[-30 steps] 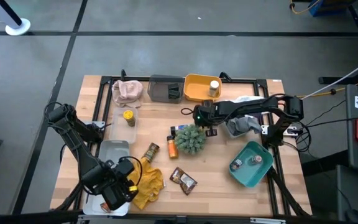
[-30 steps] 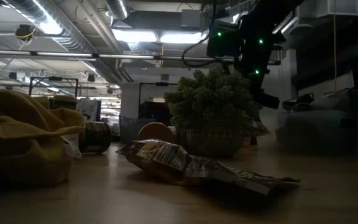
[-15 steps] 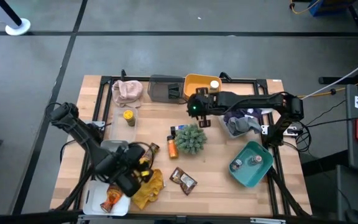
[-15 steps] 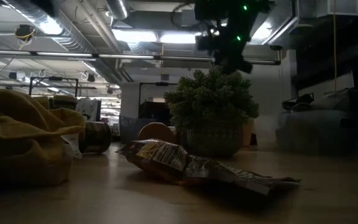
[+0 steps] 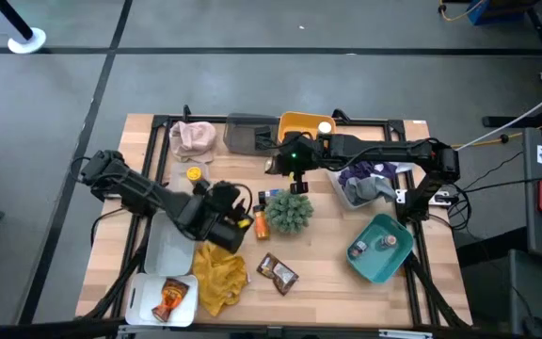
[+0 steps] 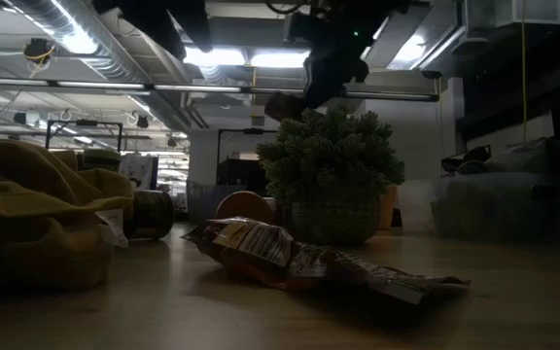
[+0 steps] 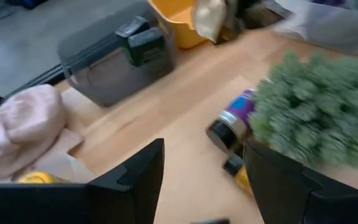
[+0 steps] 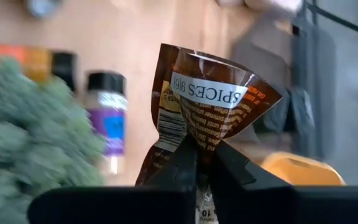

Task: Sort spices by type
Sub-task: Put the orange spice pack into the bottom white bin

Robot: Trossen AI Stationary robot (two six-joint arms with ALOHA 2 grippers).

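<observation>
Right gripper [image 8: 197, 163] pinches a crinkled glossy packet [image 8: 201, 106] (brown foil); left gripper [image 7: 201, 180] agape — empty.

Glossy crinkled foil packet [image 8: 194, 106], pale wooden table [image 5: 327, 273], soft yellow cloth [image 5: 219, 275]

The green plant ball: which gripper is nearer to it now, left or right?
Right, slightly. The left gripper, open, sits to the left of the green plant ball, over the bottles. The right gripper, shut on a spice packet, hangs above the table toward the yellow bin.
</observation>
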